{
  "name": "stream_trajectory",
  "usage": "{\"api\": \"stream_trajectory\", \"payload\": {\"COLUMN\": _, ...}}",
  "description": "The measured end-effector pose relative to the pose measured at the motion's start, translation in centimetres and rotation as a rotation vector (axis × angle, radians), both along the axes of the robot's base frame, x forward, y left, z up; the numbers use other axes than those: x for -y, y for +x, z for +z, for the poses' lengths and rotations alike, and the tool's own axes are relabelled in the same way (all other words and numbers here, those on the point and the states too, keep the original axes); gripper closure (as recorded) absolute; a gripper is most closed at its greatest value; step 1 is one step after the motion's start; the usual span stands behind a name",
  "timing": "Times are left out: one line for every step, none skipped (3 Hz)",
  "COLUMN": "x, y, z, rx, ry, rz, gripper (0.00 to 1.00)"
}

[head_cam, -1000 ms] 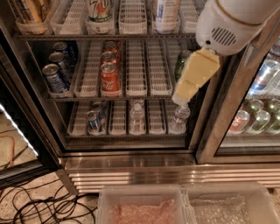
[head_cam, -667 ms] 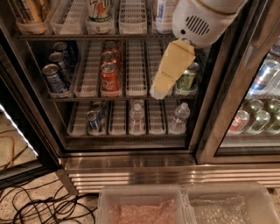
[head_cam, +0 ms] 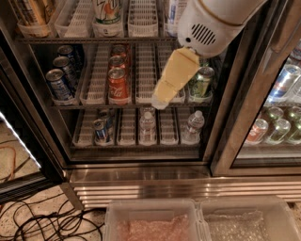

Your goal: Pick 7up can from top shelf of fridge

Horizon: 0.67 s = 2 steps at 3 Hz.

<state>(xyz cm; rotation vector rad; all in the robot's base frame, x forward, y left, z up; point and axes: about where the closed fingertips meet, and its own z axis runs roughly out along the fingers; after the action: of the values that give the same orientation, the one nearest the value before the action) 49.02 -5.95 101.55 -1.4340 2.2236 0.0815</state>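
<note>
The 7up can (head_cam: 107, 11), whitish with green lettering, stands in a white lane tray on the top shelf (head_cam: 94, 40) of the fridge (head_cam: 141, 157); its upper part is cut off by the frame's top edge. My gripper (head_cam: 160, 99), pale yellow under the white wrist housing (head_cam: 211, 23), hangs in front of the middle shelf. It is to the right of the 7up can, well below it and apart from it. It holds nothing that I can see.
Red cola cans (head_cam: 117, 81), blue cans (head_cam: 58, 84) and a green-gold can (head_cam: 202, 82) stand on the middle shelf. Water bottles (head_cam: 147, 125) are on the lower rack. A second cooler (head_cam: 277, 122) is at the right. Cables (head_cam: 42, 221) and plastic bins (head_cam: 155, 207) lie on the floor.
My gripper and wrist have swung left across the fridge front, from the right lanes to the middle lanes. The cans have not moved.
</note>
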Motion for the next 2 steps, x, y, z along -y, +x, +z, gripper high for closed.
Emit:
{"api": "stream_trajectory", "payload": {"x": -4.3, "y": 1.3, "z": 0.1, "rx": 0.01, "ry": 0.14, "rz": -0.02, "gripper": 0.0}}
{"api": "stream_trajectory", "payload": {"x": -7.7, "y": 2.8, "z": 0.5, "rx": 0.005, "ry": 0.253, "rz": -0.062, "gripper": 0.0}}
